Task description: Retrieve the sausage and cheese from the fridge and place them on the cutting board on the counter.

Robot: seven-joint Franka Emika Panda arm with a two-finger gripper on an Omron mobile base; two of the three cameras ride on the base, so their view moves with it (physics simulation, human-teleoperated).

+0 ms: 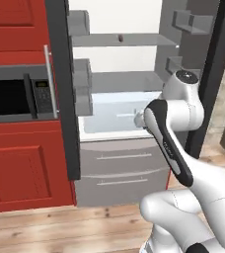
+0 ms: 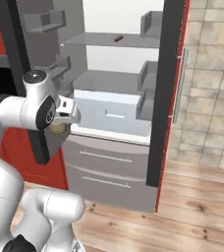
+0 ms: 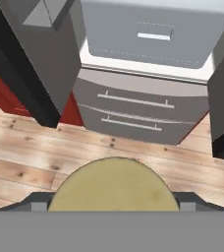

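The white arm [image 1: 176,148] rises from five o'clock in the left base view, elbow bent. Its claw [image 2: 60,127], jaws spread wide, grips the cheese [image 3: 113,185].

Matt olive-yellow cheese [image 3: 113,186], brushed grey metal fridge [image 3: 133,110], knotty wooden floor [image 3: 25,147].

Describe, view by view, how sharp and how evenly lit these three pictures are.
Left base view: flat, soft light, no glare; the sausage is a tiny blurred speck. Right base view: the fridge back wall glows plain white. Hand view: the cheese looms large and textureless, while the floor grain stays crisp.
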